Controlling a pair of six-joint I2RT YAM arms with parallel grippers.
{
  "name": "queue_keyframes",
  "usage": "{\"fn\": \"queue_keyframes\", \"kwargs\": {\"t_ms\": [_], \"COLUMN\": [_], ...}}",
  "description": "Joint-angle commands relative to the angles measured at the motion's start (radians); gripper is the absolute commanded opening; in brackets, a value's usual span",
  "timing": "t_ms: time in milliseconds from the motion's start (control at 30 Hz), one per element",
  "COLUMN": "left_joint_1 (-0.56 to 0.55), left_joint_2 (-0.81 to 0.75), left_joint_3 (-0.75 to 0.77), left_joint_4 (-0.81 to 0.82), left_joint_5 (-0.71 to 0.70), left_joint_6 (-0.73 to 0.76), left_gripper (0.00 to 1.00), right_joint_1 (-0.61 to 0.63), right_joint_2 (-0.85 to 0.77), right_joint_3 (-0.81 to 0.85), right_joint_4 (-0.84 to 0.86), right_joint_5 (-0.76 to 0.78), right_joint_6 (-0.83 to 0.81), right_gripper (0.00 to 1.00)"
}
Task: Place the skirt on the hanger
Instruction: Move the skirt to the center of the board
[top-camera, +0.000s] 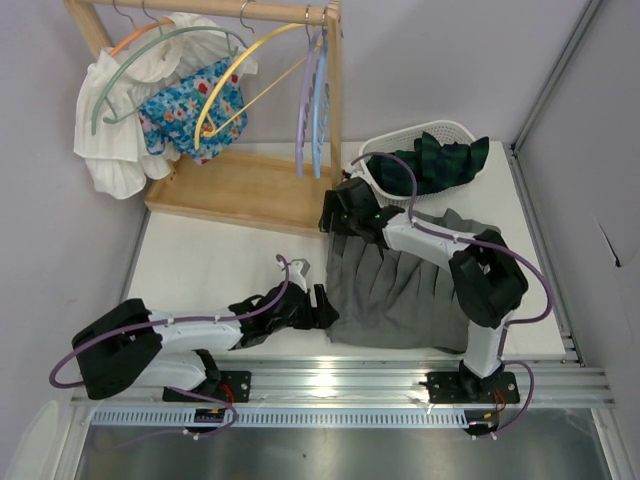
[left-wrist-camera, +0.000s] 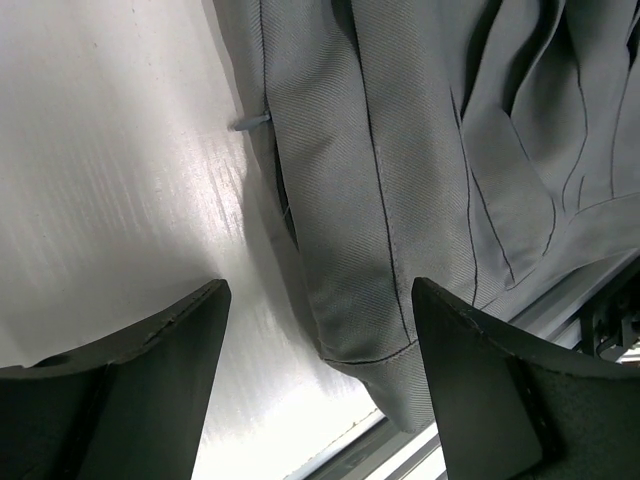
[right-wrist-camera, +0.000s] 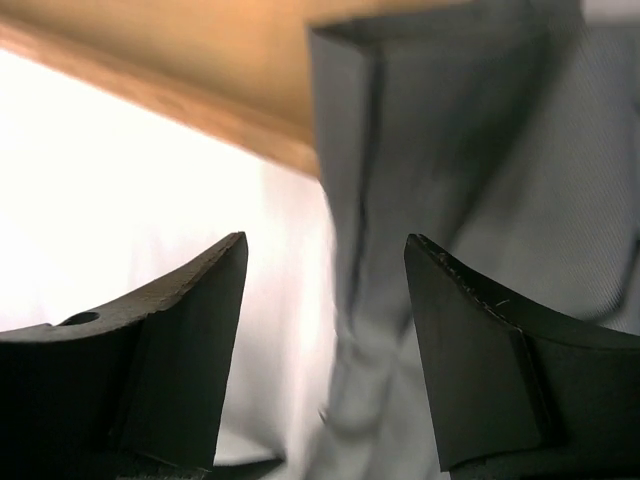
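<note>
One grey skirt (top-camera: 400, 290) lies flat, left gripper (left-wrist-camera: 318, 290) and right gripper (right-wrist-camera: 325, 240) both released at its edges.

open table (top-camera: 200, 270) left of skirt (top-camera: 400, 290), rack base (top-camera: 240, 190) and basket (top-camera: 372, 150) apparently hemming its far edge

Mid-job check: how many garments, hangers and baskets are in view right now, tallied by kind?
Garments: 4 - grey skirt, green plaid piece, white top, blue floral piece
Hangers: 5 - orange hanger, green hanger, yellow hanger, purple hanger, blue hanger
Baskets: 1 - white basket
Total: 10
</note>
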Motion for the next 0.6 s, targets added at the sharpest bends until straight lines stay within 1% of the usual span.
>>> {"fn": "queue_keyframes", "kwargs": {"t_ms": [0,133,267,333,367,433,467,500,533,567], "left_joint_1": [-0.012,-0.018,-0.027,-0.032,-0.032,-0.036,-0.037,-0.040,-0.043,-0.044], "left_joint_2": [-0.013,0.001,0.038,0.058,0.069,0.096,0.107,0.121,0.127,0.131], "left_joint_3": [-0.030,-0.016,-0.006,0.014,0.019,0.031,0.034,0.039,0.042,0.050], "left_joint_4": [0.104,0.104,0.127,0.120,0.118,0.118,0.121,0.124,0.124,0.121], "left_joint_5": [-0.012,-0.013,-0.012,-0.012,-0.010,-0.009,-0.009,-0.009,-0.012,-0.018], "left_joint_6": [-0.030,-0.018,-0.022,-0.019,-0.016,-0.018,-0.018,-0.022,-0.025,-0.030], "left_gripper": [0.79,0.79,0.78,0.78,0.76,0.74,0.70,0.67,0.63,0.53], "right_joint_1": [0.014,0.023,0.025,0.025,0.025,0.025,0.025,0.025,0.025,0.025], "right_joint_2": [0.068,0.130,0.153,0.162,0.170,0.168,0.164,0.156,0.151,0.147], "right_joint_3": [0.103,0.161,0.184,0.201,0.212,0.215,0.212,0.212,0.211,0.211], "right_joint_4": [0.023,-0.006,-0.018,-0.040,-0.043,-0.040,-0.032,-0.028,-0.026,-0.023], "right_joint_5": [0.064,0.156,0.196,0.216,0.219,0.221,0.218,0.216,0.215,0.215], "right_joint_6": [-0.035,-0.043,-0.050,-0.061,-0.070,-0.075,-0.078,-0.079,-0.081,-0.081], "right_gripper": [0.70,0.68,0.63,0.57,0.52,0.31,0.23,0.10,0.04,0.00]}}
